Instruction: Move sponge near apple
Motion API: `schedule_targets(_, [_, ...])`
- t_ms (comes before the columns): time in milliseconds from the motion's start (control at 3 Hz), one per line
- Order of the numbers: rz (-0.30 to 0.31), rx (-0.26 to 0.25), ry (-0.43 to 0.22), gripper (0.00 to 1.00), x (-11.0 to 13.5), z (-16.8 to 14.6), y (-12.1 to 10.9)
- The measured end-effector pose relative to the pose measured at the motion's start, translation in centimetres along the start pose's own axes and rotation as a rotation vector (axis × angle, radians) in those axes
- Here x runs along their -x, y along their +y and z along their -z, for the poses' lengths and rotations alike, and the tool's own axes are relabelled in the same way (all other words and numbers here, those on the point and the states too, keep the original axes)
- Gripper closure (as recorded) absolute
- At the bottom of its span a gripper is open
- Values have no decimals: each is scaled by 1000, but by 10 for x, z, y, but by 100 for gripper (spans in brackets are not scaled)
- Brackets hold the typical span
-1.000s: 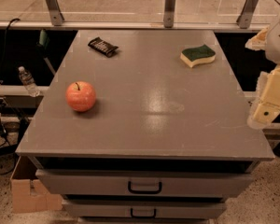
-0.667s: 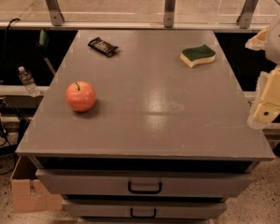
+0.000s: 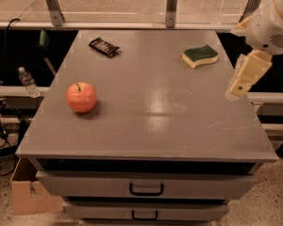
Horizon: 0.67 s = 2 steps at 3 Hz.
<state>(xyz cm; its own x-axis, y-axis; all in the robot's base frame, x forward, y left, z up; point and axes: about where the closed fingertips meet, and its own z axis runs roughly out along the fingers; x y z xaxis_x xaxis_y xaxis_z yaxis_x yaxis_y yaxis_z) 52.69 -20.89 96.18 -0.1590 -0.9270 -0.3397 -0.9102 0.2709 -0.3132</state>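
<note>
Counted on the grey cabinet top (image 3: 146, 126): three loose items, all apart from one another.

One sponge (image 3: 199, 55), wavy-edged, dark green scrub side up over pale yellow foam, flat at about 1 o'clock on the top, near the far right corner. One apple (image 3: 81, 97), orange-red, short dark stem pointing up, at about 9 o'clock, close to the left edge. One dark candy bar wrapper (image 3: 104, 46), flat at about 11 o'clock. Sponge and apple well apart, nearly the whole width of the top between them.

Below the top: two drawers, an upper drawer (image 3: 85, 185) and a lower drawer (image 3: 94, 211), each with one dark handle at its middle. On the floor at about 8 o'clock from the cabinet, one cardboard box (image 3: 26, 192). Beyond the left edge at about 9 o'clock, one clear water bottle (image 3: 27, 82) (capped, leaning a little). Behind the far edge, three metal posts (image 3: 52, 4).

One arm (image 3: 273, 25) only, white and rounded, entering at the right border at about 2 o'clock. Below it, one cream-coloured gripper (image 3: 237, 89), angled down and to the left, at about 3 o'clock over the right edge of the top, seemingly raised off the surface. Apart from the sponge, at roughly 5 o'clock from it. Spread or pressed together: spread.
</note>
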Motion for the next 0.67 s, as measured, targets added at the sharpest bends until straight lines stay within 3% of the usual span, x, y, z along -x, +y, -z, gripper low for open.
schedule_targets(333, [-35, -47, -94, 0, -4, -35, -60])
schedule_targets(667, [-106, -88, -177, 0, -8, -76, -114])
